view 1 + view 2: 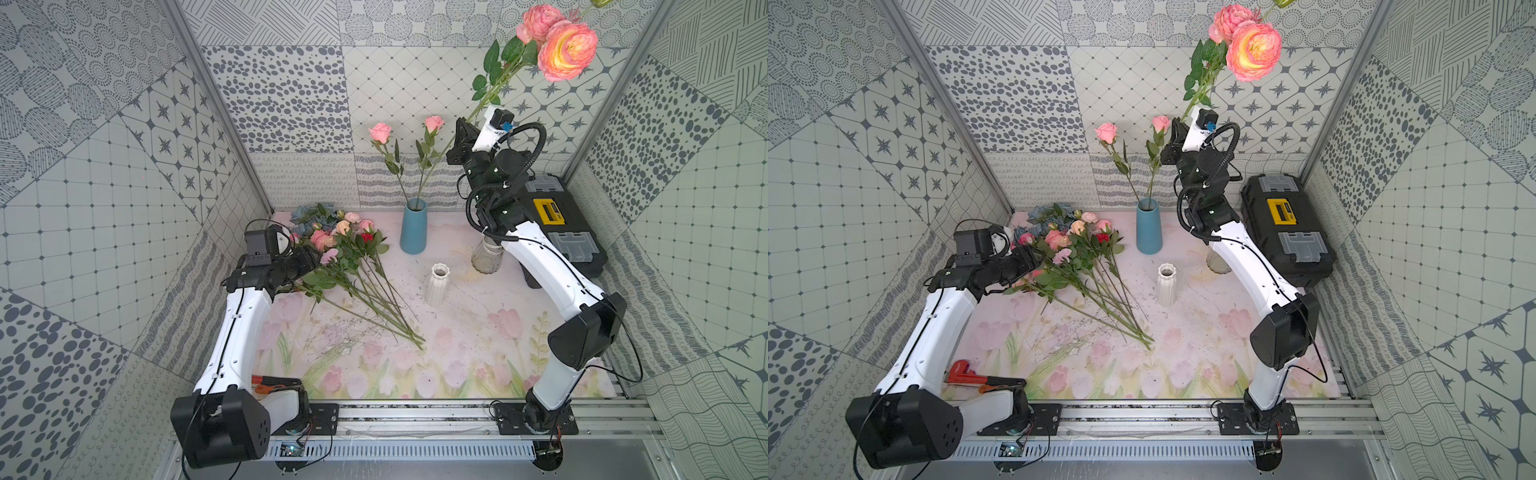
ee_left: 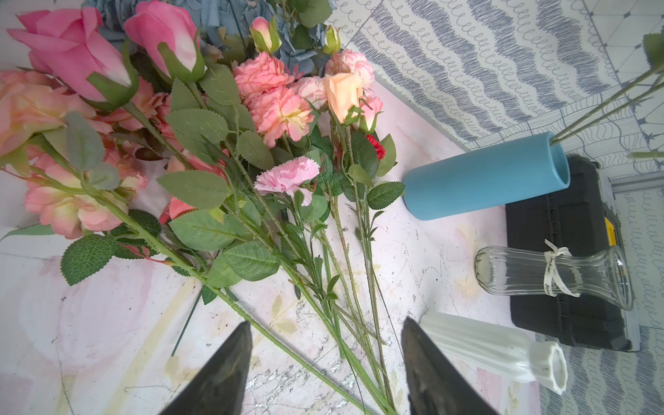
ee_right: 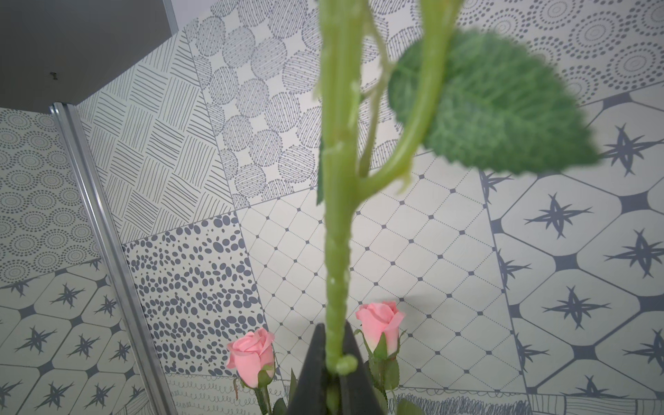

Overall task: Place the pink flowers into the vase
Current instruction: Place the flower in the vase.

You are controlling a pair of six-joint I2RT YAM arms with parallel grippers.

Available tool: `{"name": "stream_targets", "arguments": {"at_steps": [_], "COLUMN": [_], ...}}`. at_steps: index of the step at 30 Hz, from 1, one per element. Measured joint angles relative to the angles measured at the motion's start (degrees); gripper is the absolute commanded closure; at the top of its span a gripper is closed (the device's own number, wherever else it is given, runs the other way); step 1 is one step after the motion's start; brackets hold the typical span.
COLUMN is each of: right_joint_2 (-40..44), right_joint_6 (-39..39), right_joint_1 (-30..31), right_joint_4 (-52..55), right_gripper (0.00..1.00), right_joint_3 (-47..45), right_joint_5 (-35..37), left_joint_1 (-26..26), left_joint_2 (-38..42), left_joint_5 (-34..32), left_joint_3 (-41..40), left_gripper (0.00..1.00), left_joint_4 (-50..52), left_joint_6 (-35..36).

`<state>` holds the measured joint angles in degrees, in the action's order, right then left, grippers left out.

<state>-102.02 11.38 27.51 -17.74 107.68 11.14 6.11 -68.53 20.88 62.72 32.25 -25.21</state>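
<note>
top views: pink flowers (image 1: 332, 253) lie heaped on the tabletop (image 1: 457, 340) at about 10 o'clock, heads toward 11 o'clock, stem ends toward 5 o'clock. blue vase (image 1: 414, 226) stands upright at 12 o'clock with two pink roses (image 1: 380, 131) in it. white ribbed vase (image 1: 437, 284) stands near centre. glass vase (image 1: 486, 259) is at 2 o'clock, partly hidden by the right arm (image 1: 540, 262). black toolbox (image 1: 1287, 224) sits just beyond. right jaws are up high beside the pink roses, clenched on a long stem (image 1: 482, 102). its two salmon-pink blooms (image 1: 567, 52) stand at 1 o'clock. left jaws hover at the heap's 9 o'clock edge.

left wrist: left jaws parted, grasping nothing; the heap's stems run below the gap. red carnation (image 2: 375, 145) and dusty-blue cluster (image 2: 201, 14) are mixed into the heap.

right wrist: long stem pinched between the right jaws, leaf (image 3: 496, 107) branching off; both pink roses just behind.
</note>
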Motion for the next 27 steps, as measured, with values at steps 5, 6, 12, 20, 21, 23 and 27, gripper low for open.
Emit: {"name": "stream_targets", "arguments": {"at_steps": [5, 6, 12, 20, 21, 23, 27], "right_joint_2": [-2.03, -2.56, -3.8, -4.11, -4.11, -4.22, -4.68], "right_joint_6": [-0.02, -0.02, 0.11, 0.28, 0.39, 0.55, 0.92], "right_joint_1": [0.0, 0.0, 0.0, 0.0, 0.0, 0.0, 0.0], "right_joint_4": [1.64, 2.03, 3.26, 3.41, 3.39, 3.34, 3.28], "right_gripper": [1.0, 1.0, 1.0, 1.0, 1.0, 1.0, 1.0], "right_joint_3": [0.98, 1.46, 2.05, 0.83, 0.44, -0.31, -1.75], "right_joint_5": [-0.35, -0.48, -1.11, -1.73, -1.77, -1.9, -2.12], "left_joint_1": [0.0, 0.0, 0.0, 0.04, 0.04, 0.04, 0.07], "left_joint_2": [0.0, 0.0, 0.0, 0.0, 0.0, 0.0, 0.0], "left_joint_5": [0.17, 0.2, 0.22, 0.33, 0.37, 0.48, 1.09], "left_joint_3": [-0.04, -0.04, -0.11, -0.15, -0.15, -0.15, -0.15], "left_gripper": [0.34, 0.34, 0.34, 0.34, 0.34, 0.34, 0.34], "left_joint_4": [-0.2, -0.24, -0.37, -0.42, -0.39, -0.42, -0.42], "left_joint_6": [0.0, 0.0, -0.17, -0.2, -0.2, -0.22, -0.22]}}
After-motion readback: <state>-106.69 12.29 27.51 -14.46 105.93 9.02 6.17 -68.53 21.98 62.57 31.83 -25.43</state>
